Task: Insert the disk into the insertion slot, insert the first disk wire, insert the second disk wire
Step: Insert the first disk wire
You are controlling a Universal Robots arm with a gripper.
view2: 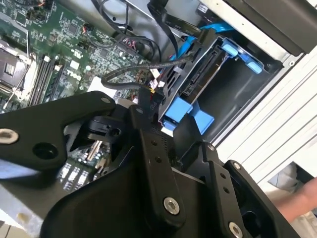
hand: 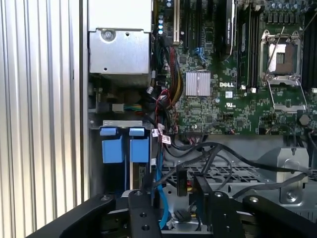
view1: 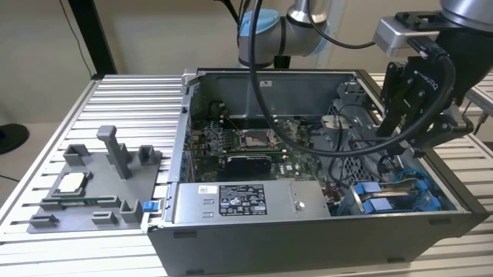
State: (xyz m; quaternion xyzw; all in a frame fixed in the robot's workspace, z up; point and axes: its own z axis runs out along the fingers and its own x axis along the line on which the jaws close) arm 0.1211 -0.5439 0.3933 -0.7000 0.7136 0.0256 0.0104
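In the exterior view, the gripper [view1: 412, 150] hangs inside the open computer case [view1: 308, 236], above the insertion slot [view1: 389, 199] at the exterior view's right. In the second wrist view, the disk [view2: 200, 74] sits in that slot in its blue frame, near the fingers [view2: 148, 134]. In the first wrist view, the jaws stand apart, a black wire plug [hand: 181, 181] between them.

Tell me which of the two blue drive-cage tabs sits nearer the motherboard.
The blue tab beside the wire bundle; the other tab lies toward the case wall.
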